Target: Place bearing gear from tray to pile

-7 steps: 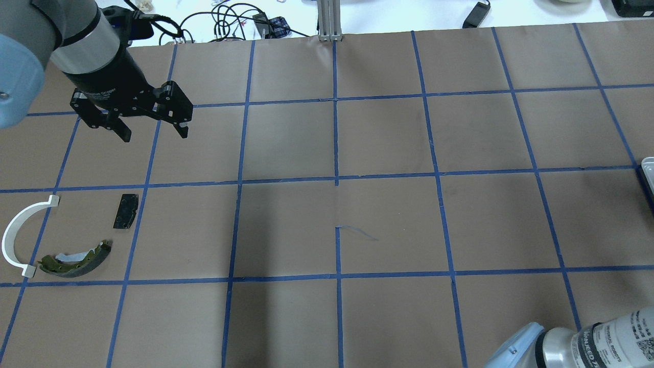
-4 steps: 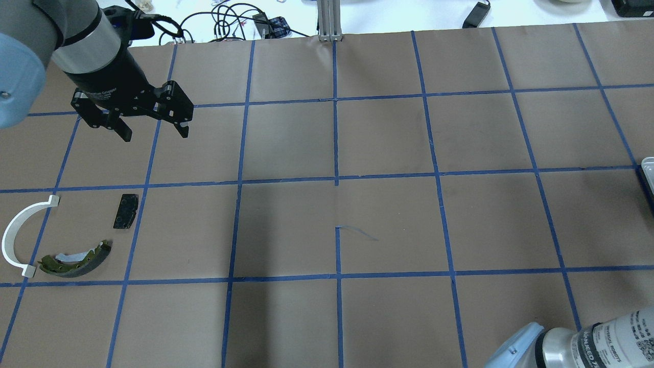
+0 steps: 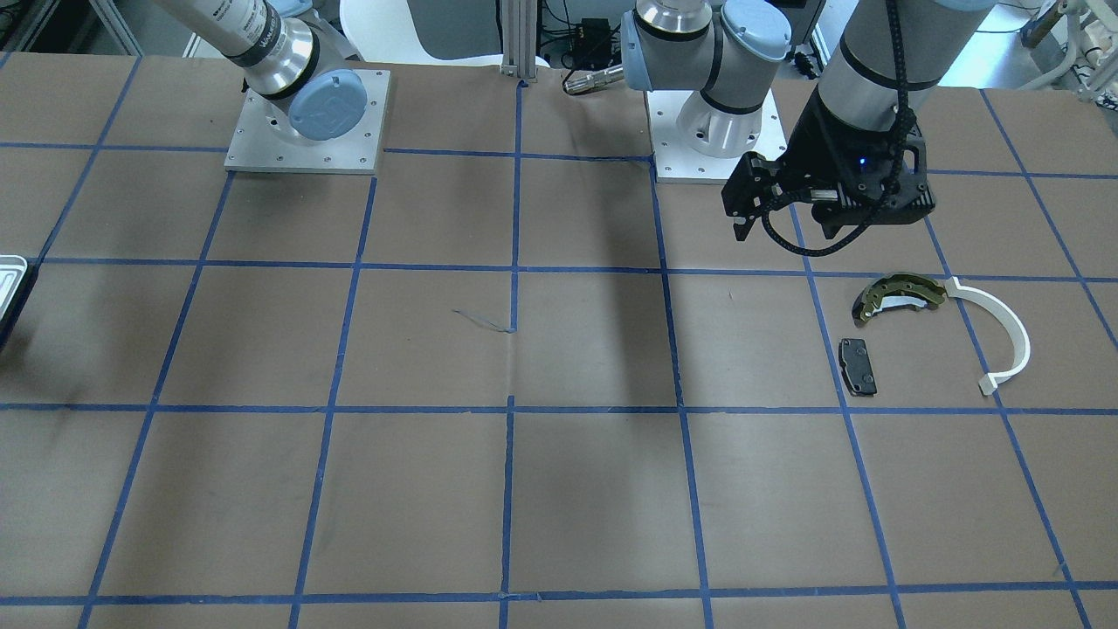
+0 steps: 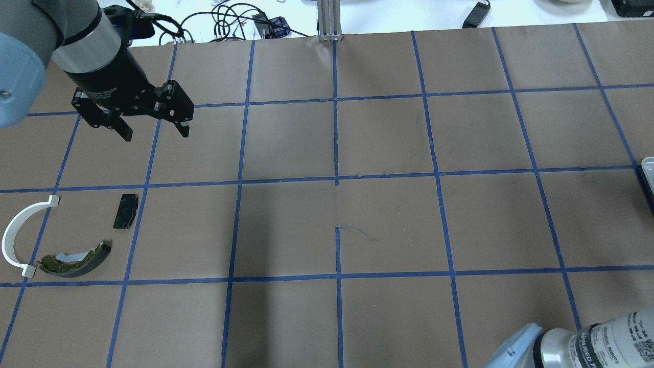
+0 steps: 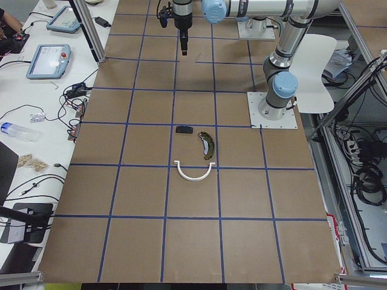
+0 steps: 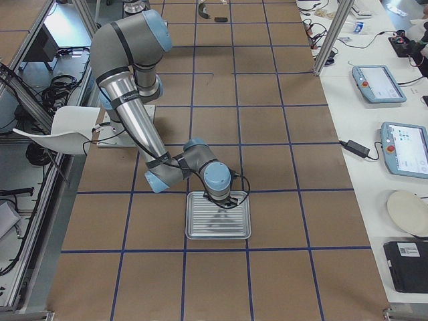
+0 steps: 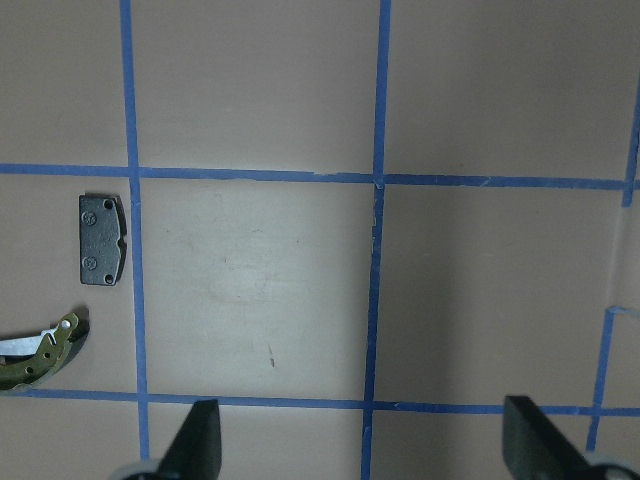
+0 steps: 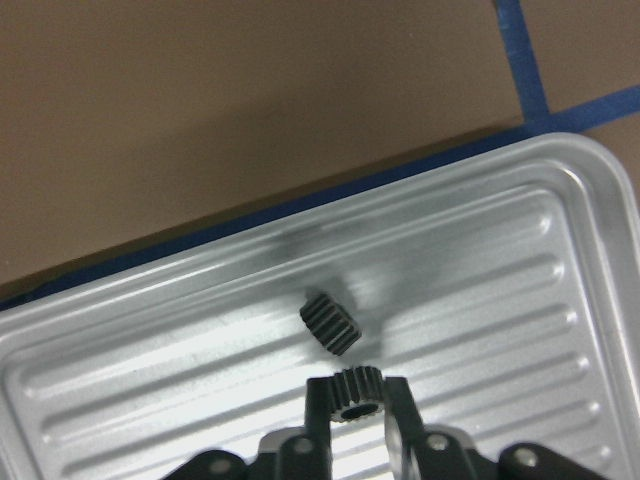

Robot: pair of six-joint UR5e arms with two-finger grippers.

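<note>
**Gear pinched in the tray, long carry to the pile ahead**

The brown gridded surface has the work at its two ends, well apart. The right arm bends low over the tray. The left arm hangs above the surface near the pile, its jaws spread wide and empty. The pile is a white arc, an olive brake shoe and a black pad, lying close together but apart.

In the right wrist view the right jaws are pressed on either side of the bearing gear, low over the tray's ribbed floor. A second gear lies tilted just beyond it, not touching.

The step in hand looks like the lift-off. It should go best straight up, so the held gear clears its neighbour and the rim before any sideways travel. The part is small and toothed, so a loose squeeze could let it twist out.

Against the overhead picture of half a second ago, little differs. The left arm and pile sit as they did, and the right forearm in the lower corner has shifted only slightly.
</note>
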